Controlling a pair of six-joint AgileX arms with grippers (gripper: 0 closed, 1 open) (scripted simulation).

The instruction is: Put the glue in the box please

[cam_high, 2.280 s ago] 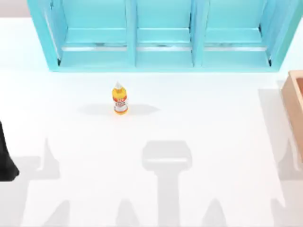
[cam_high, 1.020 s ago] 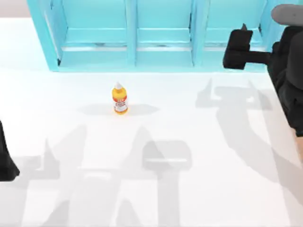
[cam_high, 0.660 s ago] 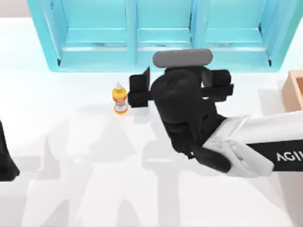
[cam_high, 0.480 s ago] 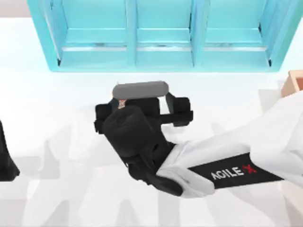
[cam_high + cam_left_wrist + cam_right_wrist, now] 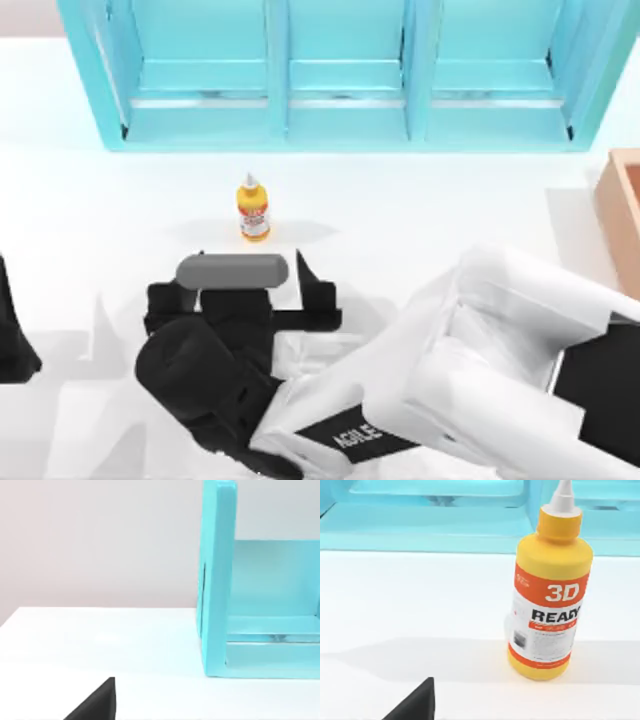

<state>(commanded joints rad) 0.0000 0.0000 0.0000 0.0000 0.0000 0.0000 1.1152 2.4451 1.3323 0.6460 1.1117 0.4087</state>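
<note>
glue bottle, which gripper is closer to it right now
Right. The right gripper sits just in front of the glue, not touching it. The left gripper is parked at the table's left edge, far off.

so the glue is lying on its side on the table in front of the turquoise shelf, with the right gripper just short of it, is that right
Not quite: the glue is standing upright, nozzle cap up, not lying on its side. The right wrist view shows it plainly on its base. The rest holds: it stands on the table in front of the turquoise shelf, and the right gripper is just short of it, not touching.
</note>
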